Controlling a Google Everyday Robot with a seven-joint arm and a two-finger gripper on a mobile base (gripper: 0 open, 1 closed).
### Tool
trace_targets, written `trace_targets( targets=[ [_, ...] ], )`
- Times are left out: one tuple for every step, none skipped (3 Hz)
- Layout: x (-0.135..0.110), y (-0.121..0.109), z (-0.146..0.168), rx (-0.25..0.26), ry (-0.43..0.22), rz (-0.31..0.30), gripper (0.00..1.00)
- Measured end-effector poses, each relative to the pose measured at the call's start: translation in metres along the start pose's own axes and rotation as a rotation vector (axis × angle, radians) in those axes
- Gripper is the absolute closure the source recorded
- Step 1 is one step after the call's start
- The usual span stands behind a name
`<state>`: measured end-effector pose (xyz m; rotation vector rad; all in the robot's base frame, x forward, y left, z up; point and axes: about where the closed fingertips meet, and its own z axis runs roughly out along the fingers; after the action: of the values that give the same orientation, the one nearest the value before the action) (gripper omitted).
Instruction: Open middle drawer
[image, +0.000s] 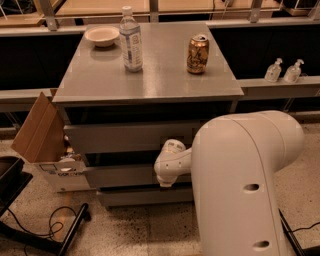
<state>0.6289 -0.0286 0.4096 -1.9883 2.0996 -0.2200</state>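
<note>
The robot's hand (166, 179) is hanging right at the front of the middle drawer (117, 176), which is sitting between the other two grey fronts under the bench (150, 85). Whether the hand is wide or narrow cannot be told. A bottle (131, 42), a can (198, 54) and a bowl (102, 35) are standing on top.

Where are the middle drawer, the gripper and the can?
middle drawer (120, 176), camera view, bare left part of its front.
gripper (165, 180), camera view, lower end, before the drawer front.
can (198, 54), camera view, its side.
</note>
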Motion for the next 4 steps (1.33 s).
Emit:
trace_targets(
  targets=[
    [0.000, -0.001, -0.003, 0.000, 0.000, 0.000, 0.88],
    [-0.001, -0.003, -0.009, 0.000, 0.000, 0.000, 1.00],
    [-0.001, -0.004, -0.013, 0.000, 0.000, 0.000, 1.00],
    [-0.001, -0.006, -0.020, 0.000, 0.000, 0.000, 1.00]
  ],
)
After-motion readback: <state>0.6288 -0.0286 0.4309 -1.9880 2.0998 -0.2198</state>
